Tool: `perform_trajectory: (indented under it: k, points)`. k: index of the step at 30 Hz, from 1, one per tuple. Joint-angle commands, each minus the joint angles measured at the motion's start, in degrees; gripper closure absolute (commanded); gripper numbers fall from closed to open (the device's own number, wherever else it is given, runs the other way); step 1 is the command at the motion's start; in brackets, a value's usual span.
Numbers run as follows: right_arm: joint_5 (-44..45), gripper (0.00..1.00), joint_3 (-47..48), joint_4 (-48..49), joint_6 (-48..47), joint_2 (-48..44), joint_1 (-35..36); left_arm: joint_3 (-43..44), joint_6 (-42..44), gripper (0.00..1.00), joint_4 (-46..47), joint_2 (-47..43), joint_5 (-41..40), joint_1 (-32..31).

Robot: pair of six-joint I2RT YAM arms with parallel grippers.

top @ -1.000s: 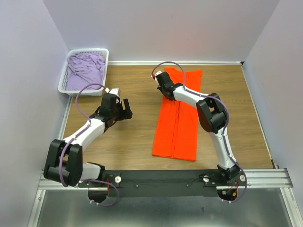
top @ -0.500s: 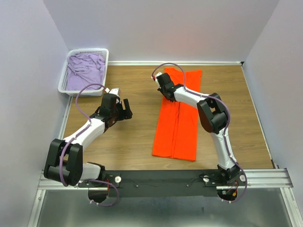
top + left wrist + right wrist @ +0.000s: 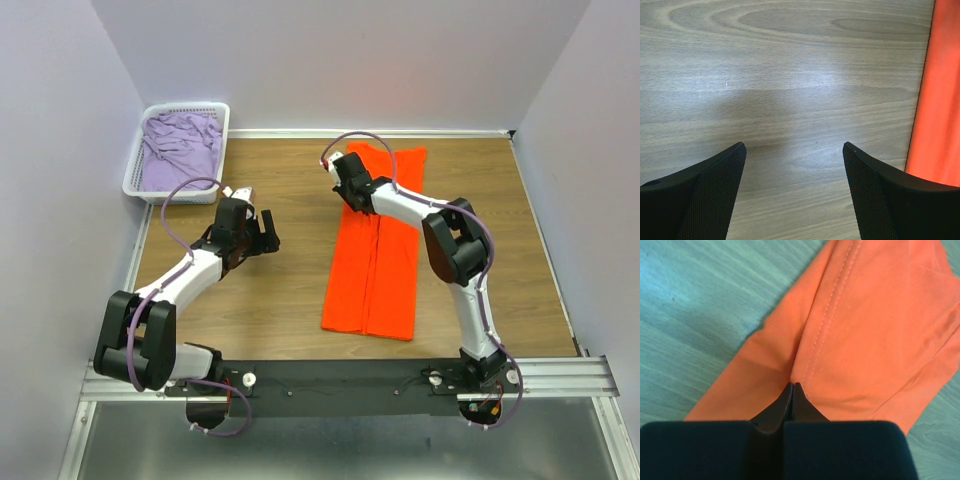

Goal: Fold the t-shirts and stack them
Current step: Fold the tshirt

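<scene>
Saw, from above, orange t-shirt [image 3: 375, 260] folded long on the worktop [image 3: 280, 290], lilac t-shirt [image 3: 180, 145] in the basket [image 3: 190, 106]; at left wrist, left hand [image 3: 794, 150] spread over bare wood; at right wrist, right hand [image 3: 792, 387] clamped on that orange t-shirt.

The right claw [image 3: 354, 202] covers part of the orange t-shirt [image 3: 375, 262] left edge.

T-shirts: 2 in total, logged as 1 orange t-shirt [image 3: 372, 262] and 1 lilac t-shirt [image 3: 180, 148]. White lattice basket [image 3: 140, 192]: 1. Robot arms: 2, with 1 left gripper [image 3: 266, 231] and 1 right gripper [image 3: 354, 203]. Wooden table [image 3: 280, 295]: 1.
</scene>
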Motion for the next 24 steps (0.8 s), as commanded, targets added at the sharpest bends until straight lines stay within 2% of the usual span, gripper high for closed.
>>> perform_trajectory:
  k: [1, 5, 7, 8, 10, 11, 14, 17, 20, 24]
  points:
    - [-2.65, 0.99, -2.0, 0.07, 0.3, -0.7, 0.56, -0.35, 0.87, 0.14, 0.79, 0.7, 1.59, 0.24]
    - [-4.06, 0.99, -3.76, 0.07, 0.91, -2.27, 0.48, -0.7, 0.61, 0.14, 0.71, 0.35, 2.55, 0.24]
    - [-4.93, 0.88, -4.81, 0.07, 1.96, -3.59, 0.48, -0.61, 0.43, 0.14, 0.18, 0.26, 3.78, 0.15]
    - [-5.29, 0.78, -5.17, 0.07, 3.45, -5.51, 0.48, -0.53, 0.43, 0.14, -0.17, 0.17, 4.31, 0.06]
    - [-5.9, 0.69, -6.83, 0.07, 5.56, -8.07, 0.48, -0.35, 0.25, 0.14, -1.05, 0.0, 5.72, -0.37]
    - [-5.73, 0.61, -7.45, -0.01, 6.61, -9.21, 0.48, -0.26, -0.01, 0.14, -1.31, -0.26, 5.98, -0.64]
    - [-3.19, 0.5, -11.83, -0.1, 12.41, -14.22, 0.39, -0.17, -0.45, 0.14, -2.37, -0.88, 7.12, -2.04]
    - [-2.04, 0.46, -18.07, -0.72, 20.56, -19.58, -1.19, 0.0, -0.89, 0.14, -3.07, -0.88, 8.35, -3.79]
    - [-3.44, 0.46, -23.25, -0.89, 24.63, -22.75, -5.05, 0.09, -1.15, 0.14, -3.51, -0.62, 8.53, -5.46]
    - [-7.04, 0.46, -25.65, -0.63, 29.55, -21.71, -11.29, 0.53, -1.33, 0.14, -3.51, 0.08, 8.01, -7.23]
